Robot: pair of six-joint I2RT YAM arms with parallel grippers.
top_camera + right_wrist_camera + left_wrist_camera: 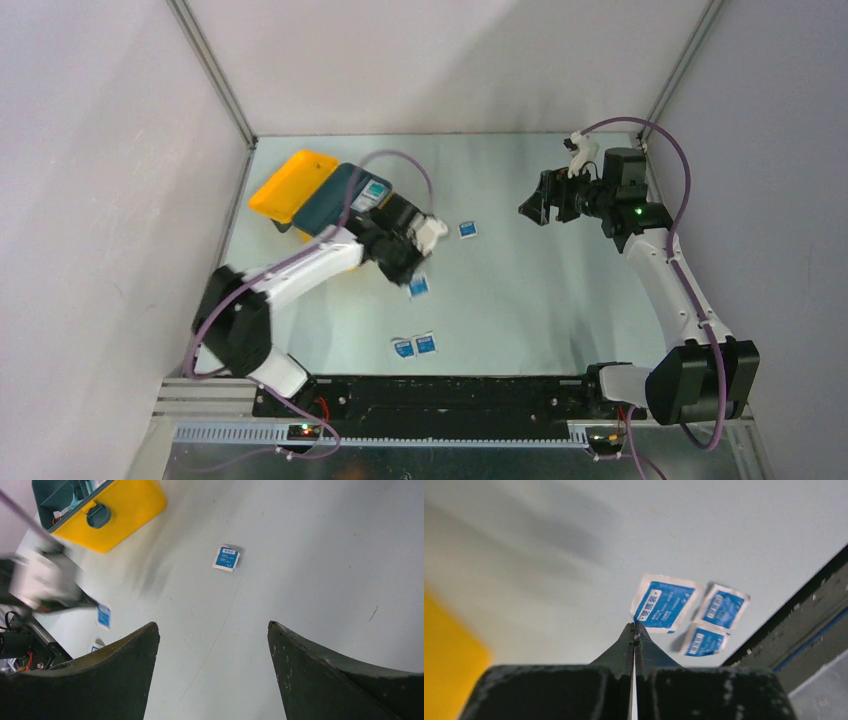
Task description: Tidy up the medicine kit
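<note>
Medicine kit [290, 185] open, teal tray [327, 196] inside.

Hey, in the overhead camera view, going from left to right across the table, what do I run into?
Medicine kit → left gripper pinching a packet → lone packet → right gripper.
</note>
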